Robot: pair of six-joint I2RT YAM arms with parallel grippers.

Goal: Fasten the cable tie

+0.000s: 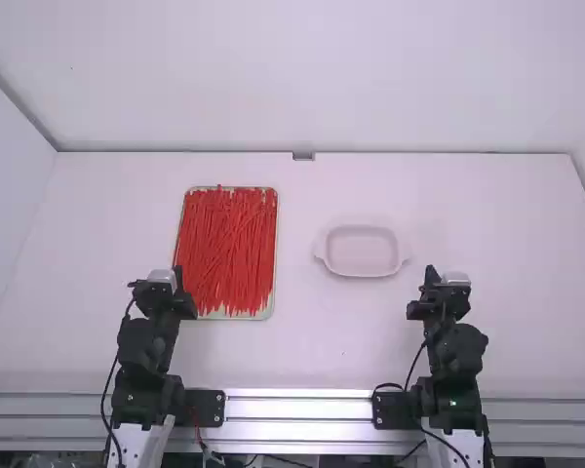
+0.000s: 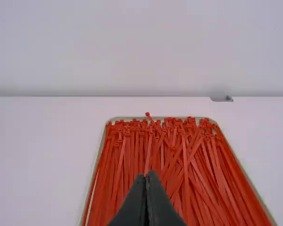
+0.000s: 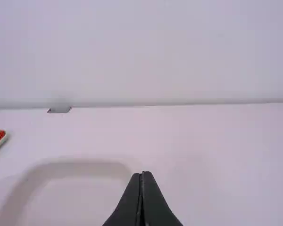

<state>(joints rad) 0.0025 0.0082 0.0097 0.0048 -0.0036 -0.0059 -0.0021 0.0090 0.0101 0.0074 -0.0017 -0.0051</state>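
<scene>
**tie_guy:** High view first: where are the cable ties (image 1: 226,252) kept?

**benchrat:** They're heaped lengthways in a flat tray (image 1: 275,297) on the worktop (image 1: 487,205), right in front of the left arm (image 1: 146,341), presumably so one can be lifted off the pile easily. A white dish (image 1: 361,252) is parked near the tray, ahead of the right arm (image 1: 453,351), and is probably meant for finished ones. Both arms are folded near their bases, and nothing is touched.

**tie_guy:** And the left wrist view?

**benchrat:** The left hand (image 2: 146,175) is seen pinched fully together with nothing held. It's aimed straight along the length of the pile, which is reckoned a decent line-up for a pick.

**tie_guy:** Right wrist view?

**benchrat:** Same deal. The right hand (image 3: 142,174) is closed up with nothing in it and pointed past the right side of the dish, and a corner of the tray is caught at the edge. No tie is looped yet, so the job is judged not started.
</scene>
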